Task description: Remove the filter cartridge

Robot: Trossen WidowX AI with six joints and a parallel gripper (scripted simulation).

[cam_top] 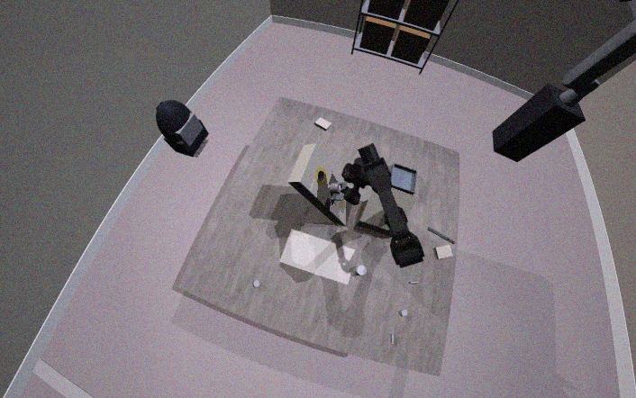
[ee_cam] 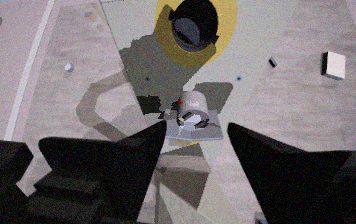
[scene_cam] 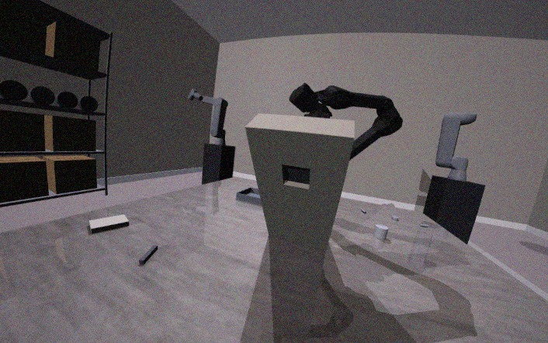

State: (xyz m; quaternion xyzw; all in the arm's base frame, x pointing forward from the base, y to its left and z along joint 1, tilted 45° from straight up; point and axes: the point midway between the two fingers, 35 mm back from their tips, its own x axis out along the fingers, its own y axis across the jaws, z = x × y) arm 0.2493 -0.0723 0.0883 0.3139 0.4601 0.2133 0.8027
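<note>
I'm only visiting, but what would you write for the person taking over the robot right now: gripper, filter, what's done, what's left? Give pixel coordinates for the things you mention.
Gripper [cam_top: 346, 184] [ee_cam: 196, 125]: open, nothing between its fingers.
Filter cartridge [cam_top: 334, 187] [ee_cam: 194, 102]: outside the panel [scene_cam: 299, 218] [ee_cam: 265, 30], at a small grey ledge below the yellow-ringed hole; exactly how it is supported, I cannot tell.
Tray [cam_top: 404, 178] [scene_cam: 248, 198]: away from the panel, without the cartridge.
Done: cartridge out of its hole.
Left: grasp it, lay it on the tray floor, release, back clear.
</note>
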